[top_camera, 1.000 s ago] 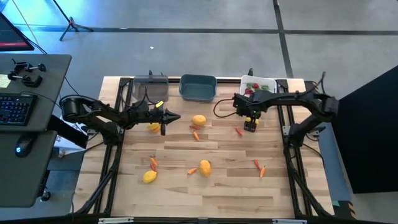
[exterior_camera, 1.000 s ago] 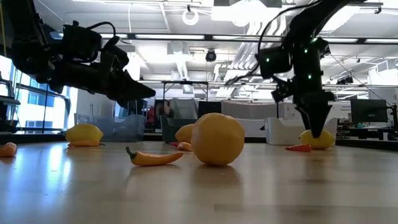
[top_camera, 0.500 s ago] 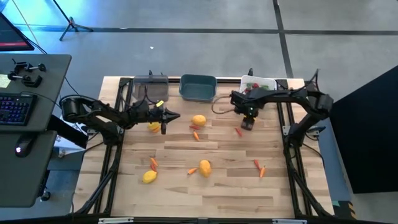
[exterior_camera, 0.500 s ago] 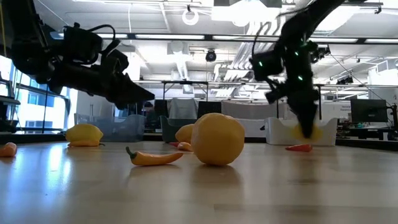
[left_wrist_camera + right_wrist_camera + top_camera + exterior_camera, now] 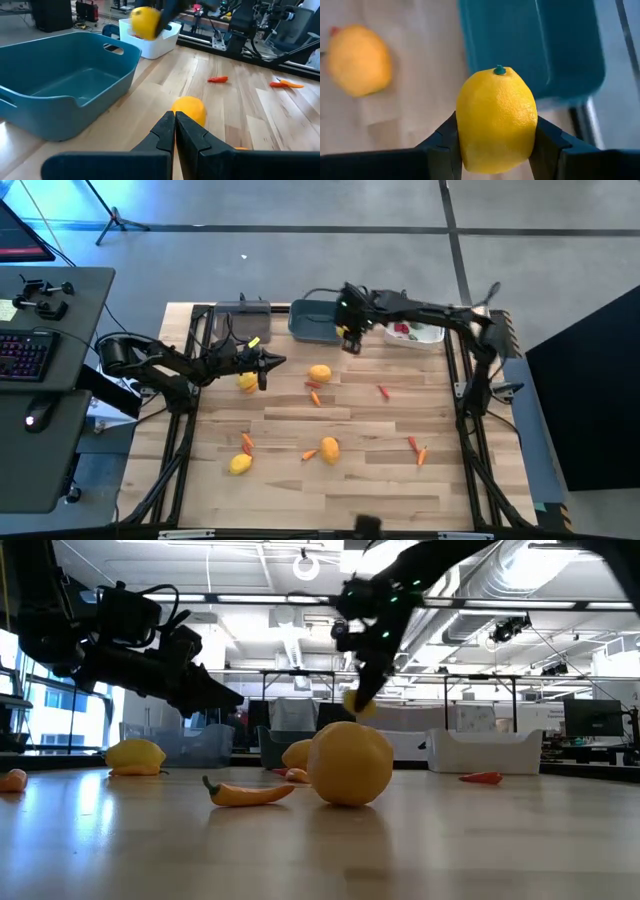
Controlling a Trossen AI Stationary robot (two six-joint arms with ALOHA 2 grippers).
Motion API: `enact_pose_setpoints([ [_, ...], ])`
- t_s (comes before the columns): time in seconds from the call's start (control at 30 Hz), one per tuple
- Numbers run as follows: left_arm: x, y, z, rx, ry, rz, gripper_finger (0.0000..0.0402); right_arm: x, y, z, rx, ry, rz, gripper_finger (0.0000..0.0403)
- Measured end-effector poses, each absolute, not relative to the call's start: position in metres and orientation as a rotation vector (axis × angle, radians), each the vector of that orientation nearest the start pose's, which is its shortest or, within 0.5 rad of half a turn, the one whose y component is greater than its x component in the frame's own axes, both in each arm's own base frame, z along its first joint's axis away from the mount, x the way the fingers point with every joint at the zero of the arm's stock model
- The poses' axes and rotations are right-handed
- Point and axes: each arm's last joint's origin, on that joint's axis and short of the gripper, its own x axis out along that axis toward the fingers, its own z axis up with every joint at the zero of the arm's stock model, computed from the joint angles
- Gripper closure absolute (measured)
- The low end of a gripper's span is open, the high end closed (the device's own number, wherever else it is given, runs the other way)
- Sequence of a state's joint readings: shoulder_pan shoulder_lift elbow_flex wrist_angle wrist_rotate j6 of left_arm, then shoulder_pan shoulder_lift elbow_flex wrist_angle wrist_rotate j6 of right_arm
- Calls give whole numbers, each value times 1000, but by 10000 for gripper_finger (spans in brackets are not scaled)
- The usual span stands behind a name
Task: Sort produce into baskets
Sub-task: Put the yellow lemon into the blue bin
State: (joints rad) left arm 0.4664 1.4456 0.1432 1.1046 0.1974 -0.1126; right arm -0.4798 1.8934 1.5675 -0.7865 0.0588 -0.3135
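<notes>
My right gripper (image 5: 349, 340) hangs in the air beside the near right corner of the dark teal basket (image 5: 317, 320), shut on a yellow lemon (image 5: 496, 115), which also shows in the low view (image 5: 358, 703). A clear-grey basket (image 5: 241, 317) stands left of the teal one. To its right, a white basket (image 5: 428, 333) holds red and green bits. My left gripper (image 5: 283, 362) is shut on nothing, low over the table left of another lemon (image 5: 319, 374). My right gripper pinches the lemon by its two long sides (image 5: 464, 125) between its two fingers (image 5: 442, 145). The fingers slant down from above. The lemon is lifted clear of the table, its green stem tip (image 5: 499, 70) pointing away from the wrist.
More lemons lie on the table (image 5: 329, 449) (image 5: 240, 464), and one (image 5: 247, 383) under my left arm. Thin orange and red pieces are scattered (image 5: 314, 395) (image 5: 384, 391) (image 5: 418, 450) (image 5: 247, 442). A desk with a keyboard (image 5: 25, 355) stands left of the table.
My right gripper has taken hold of a lemon on the table in front of the white basket. It lifted the lemon clear and swung it up and toward the table's left and far edge, over to the teal basket.
</notes>
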Motion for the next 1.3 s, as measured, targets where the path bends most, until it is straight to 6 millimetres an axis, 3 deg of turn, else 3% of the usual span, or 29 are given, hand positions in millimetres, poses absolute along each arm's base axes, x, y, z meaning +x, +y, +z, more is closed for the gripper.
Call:
enact_pose_setpoints([
  [0.27,185,86,126,-166,174,275,401,390,-242,237,-153,1251,-225,263],
  [0.53,185,86,126,-164,175,275,401,401,-273,216,-205,1270,-163,263],
  [0.83,185,86,126,-159,176,274,401,406,-280,188,-203,1306,-115,233],
  [1.1,185,86,125,-161,184,274,401,408,-281,188,-226,1290,-115,209],
  [1.3,185,86,125,-169,191,275,401,408,-281,188,-204,1289,-131,146],
])
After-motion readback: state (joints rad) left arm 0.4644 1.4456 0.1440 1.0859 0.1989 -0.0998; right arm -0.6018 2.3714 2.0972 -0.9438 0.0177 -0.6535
